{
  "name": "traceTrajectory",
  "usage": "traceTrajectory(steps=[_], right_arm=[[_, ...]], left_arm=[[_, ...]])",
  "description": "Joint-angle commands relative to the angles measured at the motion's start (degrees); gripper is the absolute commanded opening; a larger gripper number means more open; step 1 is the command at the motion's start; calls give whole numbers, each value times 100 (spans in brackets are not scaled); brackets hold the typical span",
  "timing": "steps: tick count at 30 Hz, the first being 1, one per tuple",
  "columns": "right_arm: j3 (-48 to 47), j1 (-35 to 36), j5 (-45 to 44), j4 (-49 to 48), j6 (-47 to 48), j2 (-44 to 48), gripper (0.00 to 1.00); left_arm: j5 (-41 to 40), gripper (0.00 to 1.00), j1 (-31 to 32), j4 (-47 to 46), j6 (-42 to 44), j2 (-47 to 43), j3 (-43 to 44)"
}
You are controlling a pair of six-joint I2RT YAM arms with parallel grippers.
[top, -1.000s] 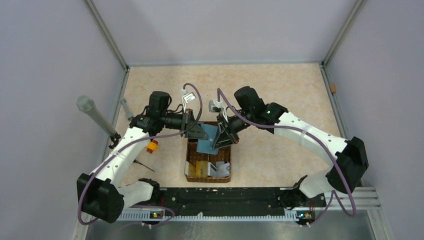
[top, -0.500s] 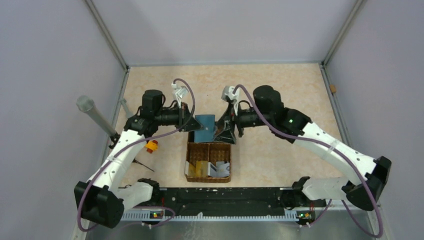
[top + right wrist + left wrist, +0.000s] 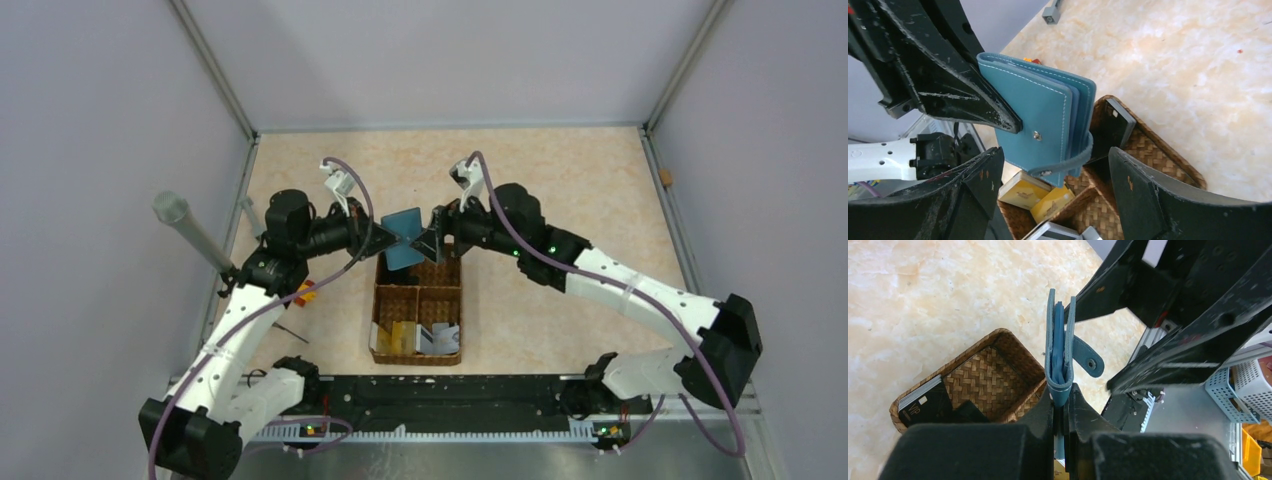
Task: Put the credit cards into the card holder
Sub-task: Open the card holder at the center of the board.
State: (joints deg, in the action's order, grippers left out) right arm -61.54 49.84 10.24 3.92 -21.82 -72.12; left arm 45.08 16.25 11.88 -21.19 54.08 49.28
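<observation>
**Mia:** Where is the card holder [image 3: 405, 237]?

**Ben:** Up in the air, between the two arms. It hangs over the far end of the brown basket [image 3: 376, 320].

**Mia:** Who has it?

**Ben:** The left fingers [image 3: 383, 238]. They are pressed tight on one edge of it, nearly all the way together.

**Mia:** And the right fingers [image 3: 433, 238]?

**Ben:** Those are spread wide. One finger sits on each side of the card holder, and they are not squeezing it. I cannot tell if a tip brushes it.

**Mia:** Is the card holder folded?

**Ben:** Yes, folded, and standing on its edge. Its little strap [image 3: 1068, 160] curls loose around the side. There is a tiny stud [image 3: 1036, 134] on the front.

**Mia:** Where are the credit cards [image 3: 402, 336]?

**Ben:** Down in the basket, in the parts near the arms. Yellow ones are on the left, and white-grey ones are just beside them on the right. A black card lies in the far part.

**Mia:** And the basket?

**Ben:** It sits on the counter [image 3: 560, 180], in the middle.
</observation>
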Motion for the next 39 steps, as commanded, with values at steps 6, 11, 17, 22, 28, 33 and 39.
traceTrajectory(steps=[6,11,17,22,28,33,39], right_arm=[[-175,181,-234,-507,-261,-434,72],[-275,169,-957,165,-156,-376,35],[-83,149,-1830,832,27,195,0],[178,103,-2620,1562,95,948,0],[354,18,-2598,2104,208,1924,0],[502,-7,-1806,2010,241,2373,0],[566,-31,-1796,1910,-21,2331,0]], left_arm=[[164,0,-9,-598,-175,-41,-40],[363,0,-5,-766,-255,-4,-57],[6,0,342,-983,-469,289,95],[-804,4,1273,-1466,-769,931,311],[-909,34,1626,-2809,-1628,1998,350],[-805,63,1680,-3336,-1857,2324,328],[-399,82,1700,-3902,-2023,2246,-16]])
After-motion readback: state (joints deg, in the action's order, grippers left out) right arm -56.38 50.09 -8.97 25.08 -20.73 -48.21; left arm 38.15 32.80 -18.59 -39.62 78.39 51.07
